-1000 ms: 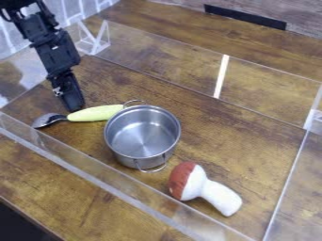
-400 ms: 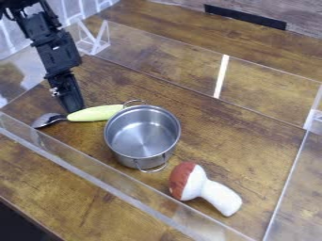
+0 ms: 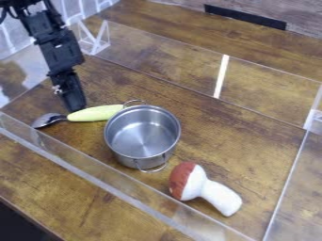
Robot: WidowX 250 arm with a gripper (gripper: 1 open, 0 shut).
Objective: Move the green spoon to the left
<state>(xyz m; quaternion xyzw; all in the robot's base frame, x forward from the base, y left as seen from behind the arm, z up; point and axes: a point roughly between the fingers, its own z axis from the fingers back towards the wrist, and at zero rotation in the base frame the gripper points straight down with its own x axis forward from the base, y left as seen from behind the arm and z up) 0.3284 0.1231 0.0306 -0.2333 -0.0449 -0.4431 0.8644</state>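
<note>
Black gripper [image 3: 72, 95] drawn fully closed, fingers pressed together, nothing held between them; angled down toward the desk [image 3: 251, 104] just behind the green spoon [image 3: 86, 114], tip seemingly apart from the spoon, though hard to tell at this size whether touching the wood. One green spoon, lying flat on the desk at the left, pale yellow-green handle pointing toward the steel pot [image 3: 142, 136], small silver bowl end toward the left edge; handle tip right beside the pot's rim, possibly touching. One round steel pot, upright, near the middle of the desk, nothing visible inside, only its shiny bottom. One toy mushroom [image 3: 201, 188], red-brown cap and white stem, lying on its side in front and to the right of the pot, cap close to the pot's base. Clear plastic walls [image 3: 75, 151] bordering the wooden desk surface around all three things.
</note>
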